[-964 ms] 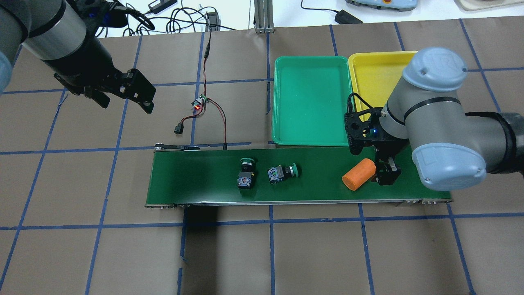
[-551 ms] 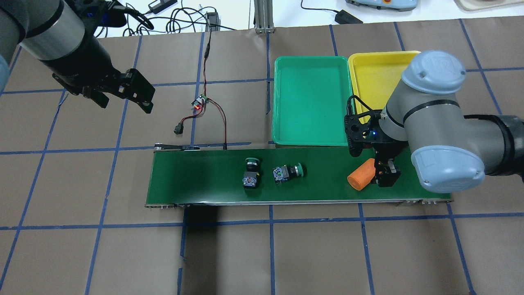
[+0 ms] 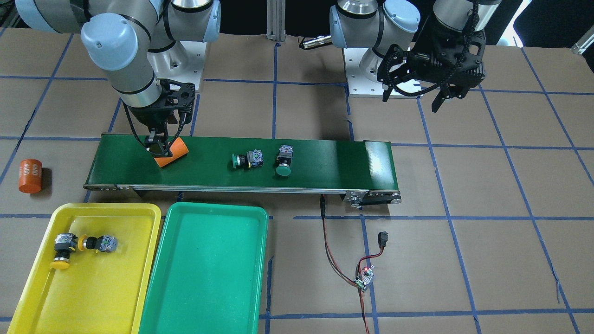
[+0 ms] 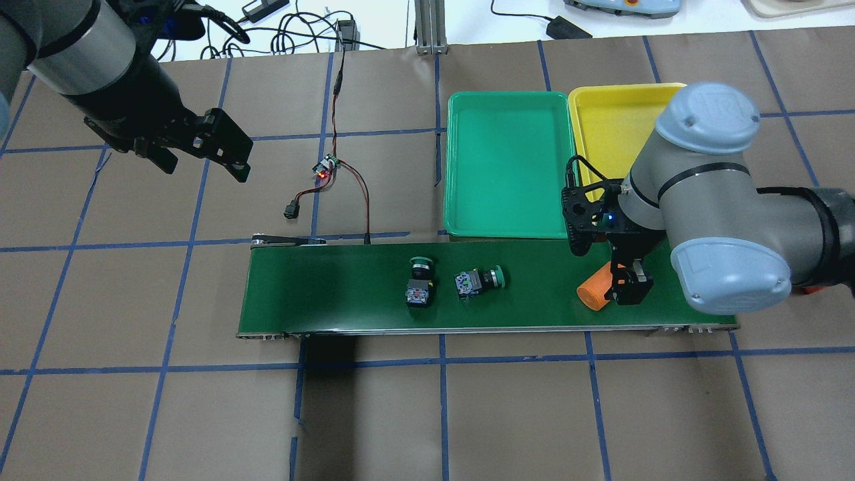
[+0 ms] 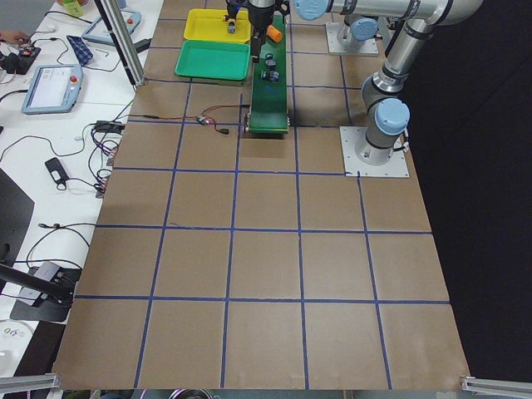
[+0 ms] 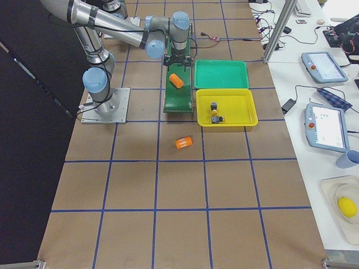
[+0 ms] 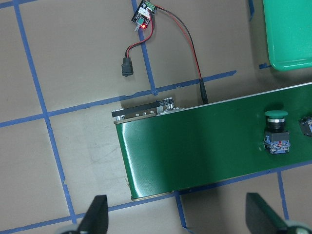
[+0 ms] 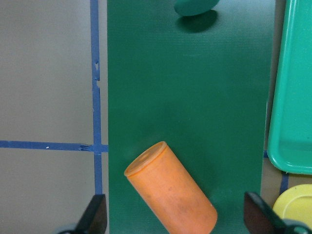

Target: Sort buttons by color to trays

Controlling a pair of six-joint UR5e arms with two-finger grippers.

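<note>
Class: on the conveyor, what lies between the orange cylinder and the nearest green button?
Nothing: only bare belt separates the orange cylinder from the green button, shown most clearly in the overhead view.

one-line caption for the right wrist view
Open right gripper over an orange cylinder lying on the conveyor belt, beside the green tray.

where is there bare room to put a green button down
The green tray is bare. The yellow tray is free except the corner holding two yellow buttons. The belt is bare from the green buttons to its roller end; crowded where the right claw hangs over the orange cylinder.
</note>
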